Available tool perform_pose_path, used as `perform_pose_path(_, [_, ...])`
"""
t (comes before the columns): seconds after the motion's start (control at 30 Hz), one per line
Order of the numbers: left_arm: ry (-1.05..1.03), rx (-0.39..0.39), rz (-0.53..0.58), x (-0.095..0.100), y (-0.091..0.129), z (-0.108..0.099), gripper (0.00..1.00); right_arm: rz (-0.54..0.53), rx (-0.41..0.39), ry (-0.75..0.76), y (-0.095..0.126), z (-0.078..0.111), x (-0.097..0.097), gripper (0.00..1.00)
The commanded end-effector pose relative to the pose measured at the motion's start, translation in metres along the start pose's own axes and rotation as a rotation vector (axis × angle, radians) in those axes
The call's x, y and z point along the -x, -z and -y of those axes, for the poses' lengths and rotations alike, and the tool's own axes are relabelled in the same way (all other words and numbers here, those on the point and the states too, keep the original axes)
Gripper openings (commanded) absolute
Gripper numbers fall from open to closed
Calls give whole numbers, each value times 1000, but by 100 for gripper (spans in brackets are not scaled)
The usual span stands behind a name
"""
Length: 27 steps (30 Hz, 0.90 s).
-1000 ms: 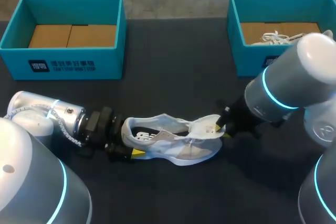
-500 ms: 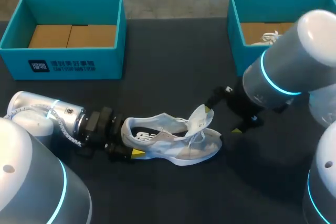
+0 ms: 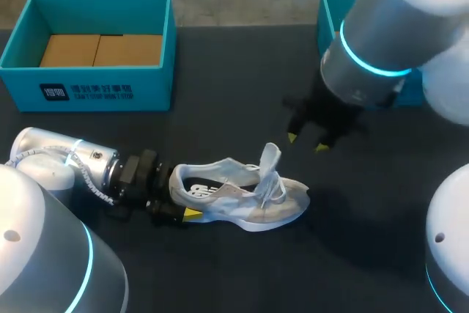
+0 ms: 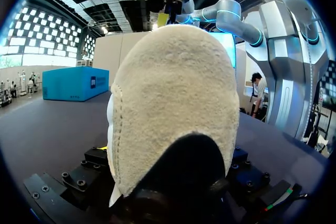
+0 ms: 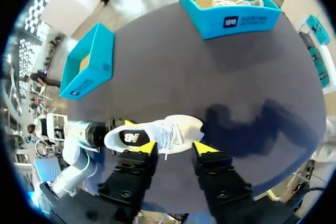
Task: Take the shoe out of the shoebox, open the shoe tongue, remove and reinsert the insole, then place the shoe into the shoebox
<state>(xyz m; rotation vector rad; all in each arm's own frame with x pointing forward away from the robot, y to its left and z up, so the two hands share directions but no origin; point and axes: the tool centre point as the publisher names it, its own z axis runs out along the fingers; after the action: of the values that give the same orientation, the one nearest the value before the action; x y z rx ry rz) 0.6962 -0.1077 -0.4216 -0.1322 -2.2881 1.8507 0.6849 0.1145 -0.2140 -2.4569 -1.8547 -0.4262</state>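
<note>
On the worktop (image 3: 234, 276) you have the white shoe (image 3: 245, 203) sitting sole down, outside both boxes, with its heel toward your left arm (image 3: 66, 170) and its toe toward your right arm (image 3: 396, 42).

Your left pincer (image 3: 178, 197) is at the heel of the shoe, pinching it. One yellow tip shows against the near side of the heel, and the right wrist view shows the other tip on the heel's far side. In the left wrist view the padded heel collar fills the space between the fingers, right up against the pincer body.

Your right pincer (image 3: 307, 142) is spread and holds nothing. It is raised off the worktop, past the toe end of the shoe and to its far side, apart from it. In the right wrist view the shoe lies under that pincer, its laced middle showing in the gap between the two yellow tips, with no contact.

The tongue (image 3: 270, 157) stands up, clear of the shoe's opening. The laces (image 3: 272, 190) hang loose over the forefoot. A dark insole (image 3: 201, 187) with a white mark shows inside the opening.

One teal shoebox (image 3: 95, 91) sits well beyond the shoe's heel end, open, with its brown bottom showing. The second shoebox (image 5: 231, 22) sits well beyond the shoe's toe end, mostly hidden behind your right arm in the head view. Something white with laces lies in it.
</note>
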Motion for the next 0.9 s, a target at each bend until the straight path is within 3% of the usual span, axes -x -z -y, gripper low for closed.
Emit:
perform_pose_path(0.03, [0, -1, -2, 1, 1, -2, 0, 81, -13, 32, 6, -4, -8, 0])
perform_pose_path(0.17, [0, -1, -2, 1, 1, -2, 0, 133, -27, 144, 6, -2, -22, 0])
perform_pose_path(0.33, [0, -1, -2, 1, 1, -2, 0, 181, -74, 417, -1, 0, -46, 0])
perform_pose_path(0.6, [0, -1, -2, 1, 1, -2, 0, 36, -129, 821, -7, 2, -62, 0])
perform_pose_path(0.9, [0, -1, -2, 1, 1, -2, 0, -45, -146, 1087, -3, 7, -70, 0])
